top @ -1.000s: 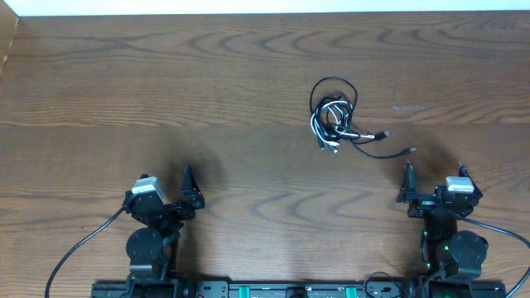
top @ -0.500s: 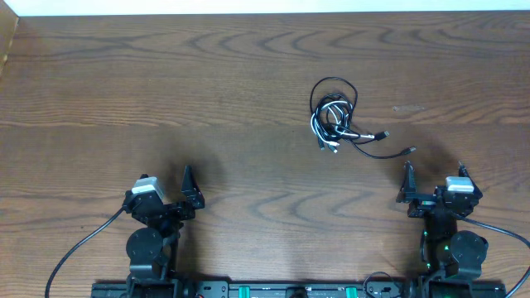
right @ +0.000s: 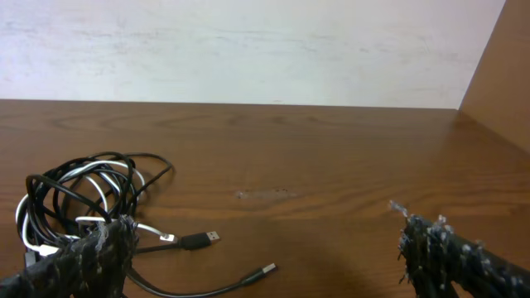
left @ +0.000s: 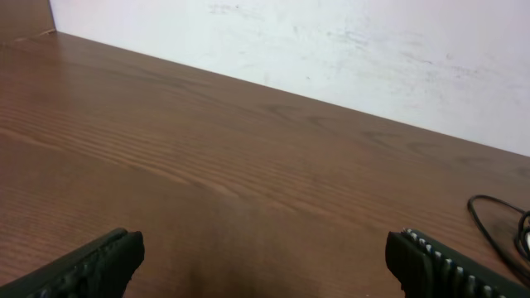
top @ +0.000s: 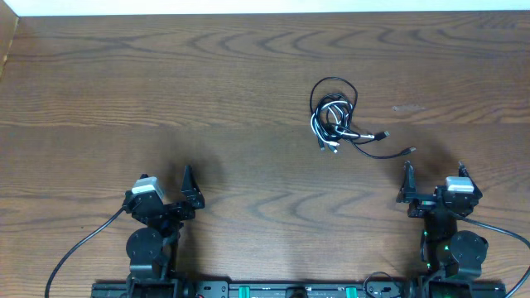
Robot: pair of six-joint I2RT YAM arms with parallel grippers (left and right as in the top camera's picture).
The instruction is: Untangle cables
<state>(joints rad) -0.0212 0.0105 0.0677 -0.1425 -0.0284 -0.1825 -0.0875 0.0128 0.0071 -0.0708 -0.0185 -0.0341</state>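
overhead shows the cables (top: 338,124) bunched in one knot right of centre on the table (top: 166,99), untouched; right gripper (right: 263,248), nearer them, and left gripper (left: 265,252) both sit spread wide, empty, seemingly parked before a first reach.

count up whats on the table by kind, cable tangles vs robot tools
cable tangle: 1 (black and white cords knotted together; how many separate cords cannot be told)
tools: 2 (left tool, right tool, both open, holding nothing)
total: 3
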